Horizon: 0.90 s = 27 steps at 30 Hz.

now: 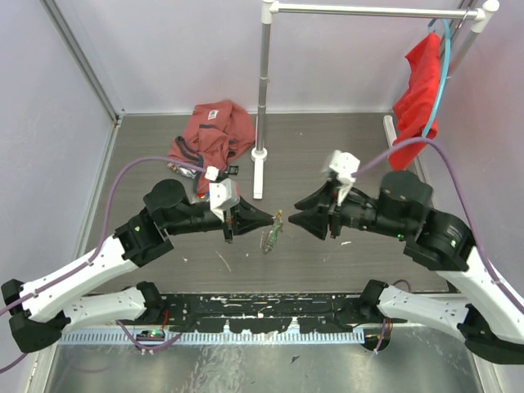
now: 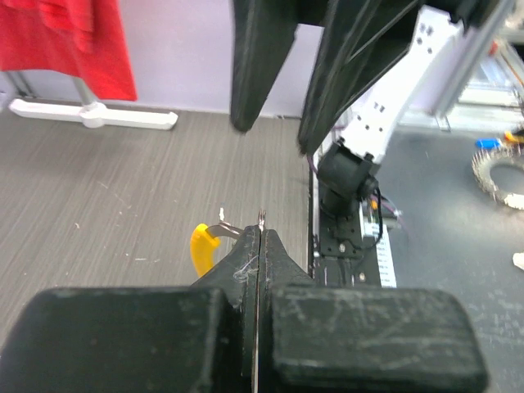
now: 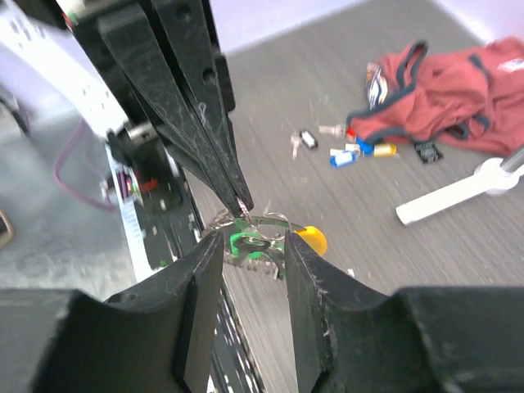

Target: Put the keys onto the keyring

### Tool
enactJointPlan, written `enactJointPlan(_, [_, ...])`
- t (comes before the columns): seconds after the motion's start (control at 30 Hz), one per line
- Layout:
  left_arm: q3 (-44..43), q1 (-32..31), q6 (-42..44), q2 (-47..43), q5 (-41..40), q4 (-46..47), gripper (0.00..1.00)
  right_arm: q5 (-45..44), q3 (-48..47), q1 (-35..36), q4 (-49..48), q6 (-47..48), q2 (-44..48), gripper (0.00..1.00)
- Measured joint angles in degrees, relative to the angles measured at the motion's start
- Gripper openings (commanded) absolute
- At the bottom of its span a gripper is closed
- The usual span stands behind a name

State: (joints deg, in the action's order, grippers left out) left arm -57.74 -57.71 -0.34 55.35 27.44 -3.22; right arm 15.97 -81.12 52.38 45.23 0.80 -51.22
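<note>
Keyring with yellow tag and green tag hangs between both arms, mid-table. Left gripper clamped on its wire. Right gripper open, jaws just short of the bunch. Loose keys beside red cloth.

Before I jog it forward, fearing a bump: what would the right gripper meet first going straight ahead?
Probably the keyring, held at the tip of the shut left gripper, just ahead of the right gripper's open jaws; exact depth is unclear.
</note>
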Motion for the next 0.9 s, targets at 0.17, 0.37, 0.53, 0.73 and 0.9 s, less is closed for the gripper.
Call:
enactJointPlan(0.17, [4.87, 0.00, -4.37, -4.59, -4.83, 6.51, 0.00, -3.23, 7.96, 0.00, -13.81, -9.97, 7.10, 0.43])
enactJointPlan(0.37, [7.52, 0.00, -8.92, -7.54, -7.89, 13.99, 0.00, -3.65, 12.41, 0.00, -22.77, -18.08, 6.95, 0.37])
enactJointPlan(0.53, [9.20, -0.02, -12.70, -8.07, -8.70, 20.35, 0.00, -0.09, 12.90, 0.00, -25.24, -19.12, 4.92, 0.34])
enactJointPlan(0.73, [10.29, -0.04, -16.63, -8.00, -8.57, 26.21, 0.00, 6.12, 13.64, 0.00, -27.43, -17.16, 3.69, 0.29])
enactJointPlan(0.9, [10.29, -0.04, -18.67, -7.74, -7.48, 29.46, 0.00, 8.79, 14.05, 0.02, -29.22, -15.93, 3.98, 0.26])
